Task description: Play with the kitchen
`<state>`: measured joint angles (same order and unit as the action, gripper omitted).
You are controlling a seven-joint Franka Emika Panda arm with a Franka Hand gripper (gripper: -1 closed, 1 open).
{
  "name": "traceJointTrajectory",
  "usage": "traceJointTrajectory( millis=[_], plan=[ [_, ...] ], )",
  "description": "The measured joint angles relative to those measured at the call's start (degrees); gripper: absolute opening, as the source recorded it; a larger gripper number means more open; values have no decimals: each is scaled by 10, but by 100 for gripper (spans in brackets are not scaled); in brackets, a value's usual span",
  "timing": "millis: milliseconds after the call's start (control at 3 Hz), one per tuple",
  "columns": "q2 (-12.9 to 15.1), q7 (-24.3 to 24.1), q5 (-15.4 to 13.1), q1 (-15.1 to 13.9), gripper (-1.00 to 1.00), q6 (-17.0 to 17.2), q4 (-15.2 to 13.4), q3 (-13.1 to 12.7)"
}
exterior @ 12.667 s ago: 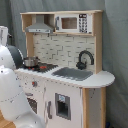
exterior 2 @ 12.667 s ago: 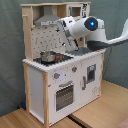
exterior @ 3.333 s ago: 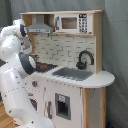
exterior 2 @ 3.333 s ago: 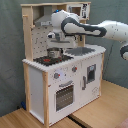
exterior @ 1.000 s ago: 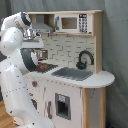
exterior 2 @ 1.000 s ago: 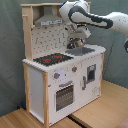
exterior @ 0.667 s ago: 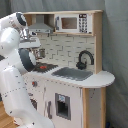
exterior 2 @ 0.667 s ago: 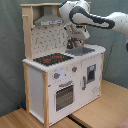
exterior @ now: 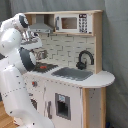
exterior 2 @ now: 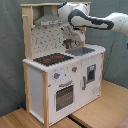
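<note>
- Second exterior view: white arm (exterior 2: pixel 102 21) reaching in from the second exterior view's right, bent down under the top shelf (exterior 2: pixel 55 4) of the kitchen (exterior 2: pixel 62 75).
- Claw (exterior 2: pixel 71 44) hanging in front of the perforated back wall, above the counter; finger spread not readable, cannot tell wide from narrow, silver pot held.
- Just below the claw and toward the second exterior view's right: grey sink (exterior 2: pixel 82 50).
- Below the claw toward the second exterior view's left: red-ringed stovetop (exterior 2: pixel 54 59).
- Up and toward the second exterior view's left of the claw: grey range hood (exterior 2: pixel 47 21).
- Well below the claw, on the white front: knobs (exterior 2: pixel 65 73), oven door (exterior 2: pixel 64 94).
- First exterior view: claw (exterior: pixel 31 39) at the first exterior view's left, partly masked by the white arm (exterior: pixel 17 75).
- Toward the first exterior view's right of the claw: black faucet (exterior: pixel 85 59) and sink (exterior: pixel 74 73); higher on that side, microwave (exterior: pixel 72 23) on the shelf.
</note>
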<state>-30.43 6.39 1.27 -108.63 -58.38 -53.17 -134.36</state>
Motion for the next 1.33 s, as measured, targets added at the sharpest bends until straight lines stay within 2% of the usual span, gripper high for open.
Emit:
traceJointTrajectory(
  millis=[1333],
  plan=[
    [120, -40, -58, 74, -100, -100, -183, 0]
  ],
)
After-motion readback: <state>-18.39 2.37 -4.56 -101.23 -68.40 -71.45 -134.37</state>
